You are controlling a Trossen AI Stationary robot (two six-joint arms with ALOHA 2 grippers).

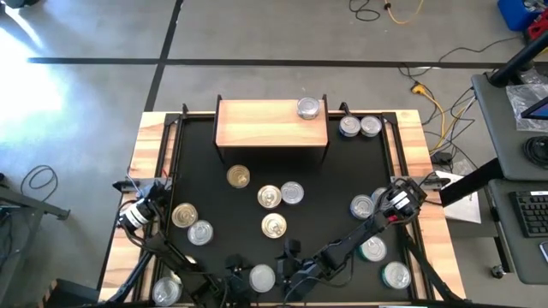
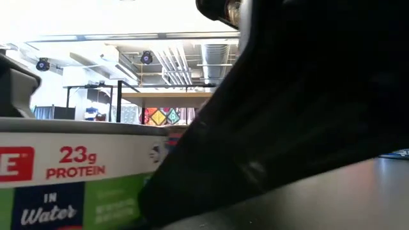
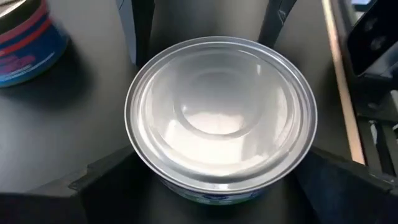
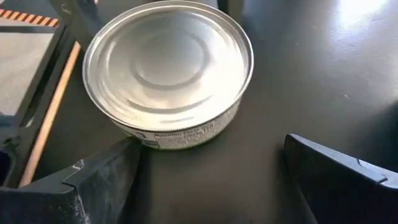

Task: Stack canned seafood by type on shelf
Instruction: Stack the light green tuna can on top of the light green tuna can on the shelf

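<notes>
The shelf (image 1: 271, 124) is a light-wood board at the table's far side, with one silver-lidded can (image 1: 307, 108) standing on its right end. Other cans of seafood stand scattered on the black table, some silver-lidded (image 1: 292, 193) and some gold-lidded (image 1: 269, 197). My left gripper (image 3: 222, 152) is open near the middle of the table's front edge. Its fingers stand on either side of a silver-lidded can (image 3: 221, 112). My right gripper (image 4: 211, 142) is open near the middle of the front edge. It stops just short of the same silver-lidded can (image 4: 168, 68), which rests on its base.
Two cans (image 1: 360, 127) stand to the right of the shelf and a blue-and-red can (image 3: 28, 37) beside the one at my left gripper. In the low view a can labelled "in Water" (image 2: 64, 172) and a dark arm (image 2: 300, 108) fill the picture. The wooden rim (image 1: 145, 171) borders the table.
</notes>
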